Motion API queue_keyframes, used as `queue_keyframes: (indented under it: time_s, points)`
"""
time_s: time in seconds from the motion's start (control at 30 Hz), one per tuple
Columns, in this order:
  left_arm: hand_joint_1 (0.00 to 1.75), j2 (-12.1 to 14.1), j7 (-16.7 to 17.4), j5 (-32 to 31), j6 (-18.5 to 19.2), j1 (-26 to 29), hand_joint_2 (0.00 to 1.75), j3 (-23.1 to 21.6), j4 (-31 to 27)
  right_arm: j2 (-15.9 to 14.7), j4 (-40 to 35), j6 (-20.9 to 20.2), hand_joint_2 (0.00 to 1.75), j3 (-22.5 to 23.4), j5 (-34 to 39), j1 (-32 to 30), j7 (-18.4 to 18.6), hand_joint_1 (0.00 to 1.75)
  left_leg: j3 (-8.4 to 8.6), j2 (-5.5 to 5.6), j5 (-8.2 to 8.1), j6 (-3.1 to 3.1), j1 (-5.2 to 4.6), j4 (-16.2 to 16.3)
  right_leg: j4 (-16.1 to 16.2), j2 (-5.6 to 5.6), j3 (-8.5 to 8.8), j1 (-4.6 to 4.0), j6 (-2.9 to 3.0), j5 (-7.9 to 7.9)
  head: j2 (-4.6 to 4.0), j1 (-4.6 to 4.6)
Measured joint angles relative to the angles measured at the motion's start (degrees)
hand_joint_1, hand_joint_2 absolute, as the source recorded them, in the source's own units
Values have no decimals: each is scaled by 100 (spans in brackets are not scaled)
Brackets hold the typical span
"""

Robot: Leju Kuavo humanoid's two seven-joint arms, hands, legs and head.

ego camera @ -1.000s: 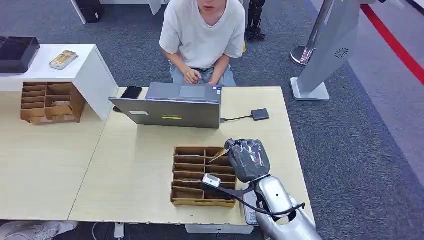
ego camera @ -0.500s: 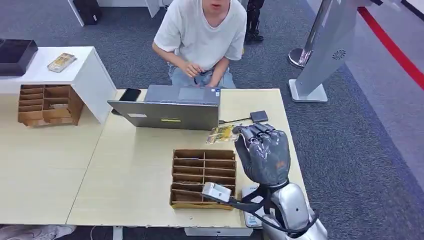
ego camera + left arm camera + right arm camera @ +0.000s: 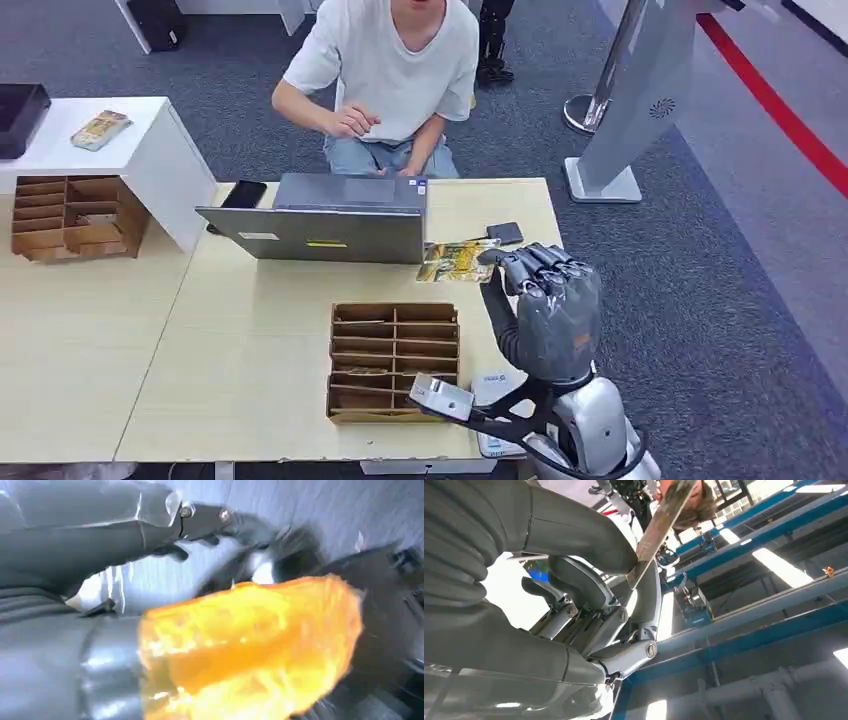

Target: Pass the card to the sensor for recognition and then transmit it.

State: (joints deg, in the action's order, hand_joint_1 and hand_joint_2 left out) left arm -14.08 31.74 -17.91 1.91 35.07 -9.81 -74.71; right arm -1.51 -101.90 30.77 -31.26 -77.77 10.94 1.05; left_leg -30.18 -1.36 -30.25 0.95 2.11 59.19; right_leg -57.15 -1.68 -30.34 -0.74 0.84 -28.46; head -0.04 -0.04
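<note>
My right hand (image 3: 545, 310) is raised over the table's right side, past the cardboard organiser (image 3: 393, 360). It pinches a yellow patterned card (image 3: 455, 262) that sticks out to the left, held well above the table near the laptop. A small dark square sensor (image 3: 505, 233) sits on the table just beyond the card, wired to the laptop. The right wrist view has the card (image 3: 659, 527) edge-on, clamped between the thumb and a finger of that hand (image 3: 574, 580). The left wrist view is blurred: my left hand (image 3: 150, 535) sits beside an orange smear, its hold unclear.
A grey laptop (image 3: 320, 222) stands at the table's far side with a person (image 3: 385, 70) seated behind it. A black phone (image 3: 243, 193) lies to its left. A white side table (image 3: 150, 150) and a second organiser (image 3: 70, 215) are far left. A grey kiosk stand (image 3: 640, 90) is right.
My right hand lifted the card out of the organiser and carried it to the far side, up to the sensor. The camera shifted slightly. The person raised a hand.
</note>
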Motion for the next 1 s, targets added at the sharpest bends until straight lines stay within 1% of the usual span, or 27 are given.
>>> queue_keyframes:
  time_s: [0.03,0.07,0.1,0.17,0.33,0.4,0.57,0.67,0.83,1.0]
  points:
    - [0,-65,9,502,-325,191,0,87,-199,0,-2,9,175,4,13,0,0,175,-15,35,7,-1,-2,1,0,31,-6,2,-4,-6,-2,11]
    - [0,-153,33,815,-570,316,0,168,-367,2,-2,13,175,13,50,3,-7,175,-28,60,10,-5,-4,1,0,55,-10,4,-5,-10,-2,7]
    - [0,-207,63,752,-680,390,0,244,-458,2,-2,13,175,20,107,11,-24,175,-42,84,18,-3,-5,1,0,79,-14,5,-6,-11,0,7]
    - [0,-269,90,615,-687,482,0,350,-581,11,-2,2,175,26,210,58,-63,175,-57,108,25,6,-5,0,-1,105,-21,5,-1,-15,-2,9]
    - [0,-404,107,683,-687,572,0,533,-721,74,37,-96,175,46,378,169,-131,175,-65,113,25,7,-10,-1,-3,110,-23,9,-1,-15,0,7]
    - [0,-435,122,727,-672,583,0,609,-756,109,87,-210,175,61,493,221,-155,175,-65,113,26,6,-15,-1,-4,111,-23,14,-1,-15,0,9]
    - [0,-439,122,736,-674,582,0,627,-756,120,103,-236,175,65,533,240,-164,175,-64,113,26,6,-16,-1,-4,111,-24,15,-1,-15,0,7]
    - [0,-483,173,779,-672,595,0,786,-804,236,404,-391,175,181,699,465,-162,175,-66,119,33,-6,-33,-2,-4,117,-23,31,-3,-14,0,9]
    - [0,-487,175,797,-674,594,0,894,-806,293,610,-568,175,299,697,630,-70,175,-67,121,34,-7,-38,-1,-4,119,-24,36,-4,-14,-2,9]
    - [0,-500,262,847,-672,590,0,968,-841,310,822,-754,175,339,642,782,9,175,-67,123,34,-8,-39,-1,-4,120,-25,38,-5,-14,0,9]
